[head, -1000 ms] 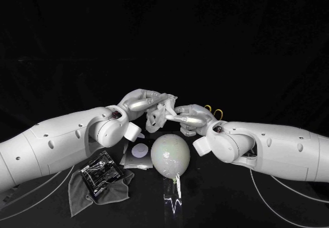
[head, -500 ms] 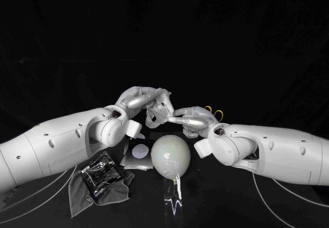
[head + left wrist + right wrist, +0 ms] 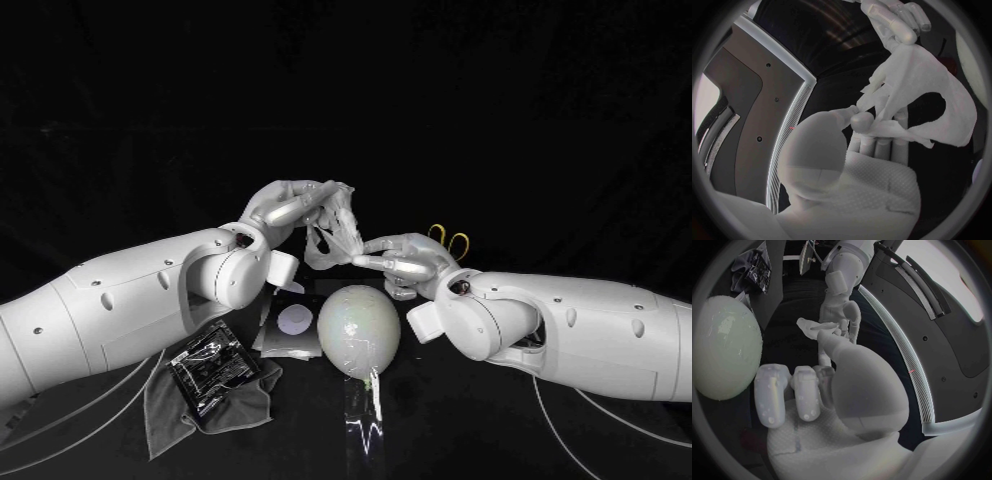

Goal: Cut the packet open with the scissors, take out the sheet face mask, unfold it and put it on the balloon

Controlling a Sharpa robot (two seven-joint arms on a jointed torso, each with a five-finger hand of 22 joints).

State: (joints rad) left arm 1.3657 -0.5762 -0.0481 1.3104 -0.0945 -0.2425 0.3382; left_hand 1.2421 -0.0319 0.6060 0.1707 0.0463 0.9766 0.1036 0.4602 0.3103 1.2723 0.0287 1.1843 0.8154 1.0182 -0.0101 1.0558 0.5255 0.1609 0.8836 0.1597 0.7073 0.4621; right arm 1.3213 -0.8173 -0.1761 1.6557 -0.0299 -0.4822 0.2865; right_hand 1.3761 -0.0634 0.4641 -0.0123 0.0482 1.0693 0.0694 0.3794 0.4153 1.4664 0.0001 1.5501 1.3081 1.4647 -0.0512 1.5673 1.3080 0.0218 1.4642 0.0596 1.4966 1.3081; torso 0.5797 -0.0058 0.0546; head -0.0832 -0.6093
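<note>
Starting at the far left, I see the dark packet (image 3: pixel 216 368) lying on a grey cloth (image 3: pixel 195 410) on the table (image 3: pixel 462 425). I take it to be finished with, parked there out of the way. Above it, my left hand (image 3: pixel 293 207) is raised over the table and pinches one edge of the sheet face mask (image 3: pixel 329 238), fingers closed on it. The left wrist view shows the mask partly opened, one large cutout clear and some flaps crumpled near the pinch.

Below the mask lies a silver sheet (image 3: pixel 281 335) with a pale round patch; I cannot tell what it is. Just beside it rests the balloon (image 3: pixel 358 328), directly under the mask, so lowering the sheet should be a short move.

My right hand (image 3: pixel 407 262) appears to pinch the opposite edge, its other fingers curled in. Holding both edges apart in the air lets the mask hang and spread, which I judge is the unfolding step, not yet complete. Behind the right hand lie the yellow-handled scissors (image 3: pixel 451 238), set well clear.
</note>
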